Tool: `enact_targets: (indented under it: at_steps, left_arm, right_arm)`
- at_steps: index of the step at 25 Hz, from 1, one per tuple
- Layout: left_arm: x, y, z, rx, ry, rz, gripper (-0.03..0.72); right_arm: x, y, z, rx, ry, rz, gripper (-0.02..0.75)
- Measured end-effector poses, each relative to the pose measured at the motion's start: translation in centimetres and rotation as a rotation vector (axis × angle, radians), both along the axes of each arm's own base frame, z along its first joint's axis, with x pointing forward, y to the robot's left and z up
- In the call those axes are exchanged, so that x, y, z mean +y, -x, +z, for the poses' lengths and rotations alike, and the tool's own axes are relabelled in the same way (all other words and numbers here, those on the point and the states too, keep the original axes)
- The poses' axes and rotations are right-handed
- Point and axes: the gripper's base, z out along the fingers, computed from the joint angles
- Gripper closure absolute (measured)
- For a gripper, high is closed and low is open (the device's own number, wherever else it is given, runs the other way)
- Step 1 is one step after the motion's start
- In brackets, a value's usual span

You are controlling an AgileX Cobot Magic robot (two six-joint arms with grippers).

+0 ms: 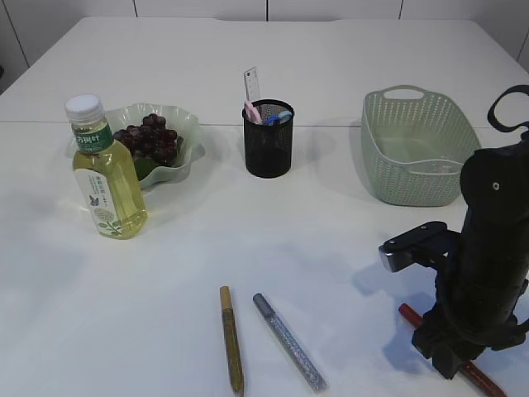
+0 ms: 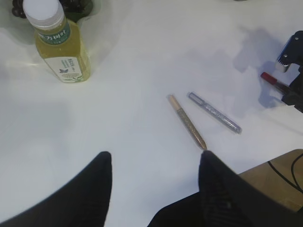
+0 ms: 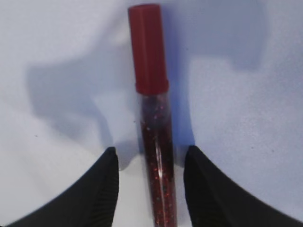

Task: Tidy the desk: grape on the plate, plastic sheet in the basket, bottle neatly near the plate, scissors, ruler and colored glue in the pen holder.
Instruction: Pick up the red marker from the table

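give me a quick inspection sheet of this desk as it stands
surface: white table, bare between items.
job's things: grapes on the green plate; bottle upright beside the plate; ruler in the black pen holder with other items; gold glue pen, silver glue pen and red glue pen lying on the table; basket, plastic sheet not clearly made out.
clutter: nothing seen.
grippers: right pincer open, astride the red glue pen, jaws not touching it; left pincer open, holding nothing.
cables: black cable off the table edge, left wrist view.
surroundings: pale wall panels behind.
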Motion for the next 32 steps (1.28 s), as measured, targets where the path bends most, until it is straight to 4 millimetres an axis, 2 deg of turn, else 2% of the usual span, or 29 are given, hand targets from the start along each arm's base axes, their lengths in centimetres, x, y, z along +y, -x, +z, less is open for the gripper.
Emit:
enact_targets:
  at_steps: [3,8,10,32]
  left_arm:
    - [0.0,0.0,0.0,0.0,0.0,0.0,0.259]
    - [0.0,0.0,0.0,0.0,0.0,-0.001,0.259]
    - [0.0,0.0,0.0,0.0,0.0,-0.001,0.259]
    - [0.0,0.0,0.0,-0.001,-0.001,-0.002,0.259]
  right_arm:
    - [0.0,-0.01,0.0,-0.002,-0.001,0.002,0.388]
    - [0.01,-0.02,0.0,-0.002,-0.001,0.002,0.503]
    - [0.01,-0.03,0.0,-0.004,-0.001,0.002,0.523]
    - [0.12,-0.35,0.47,0.008,0.007,-0.038,0.573]
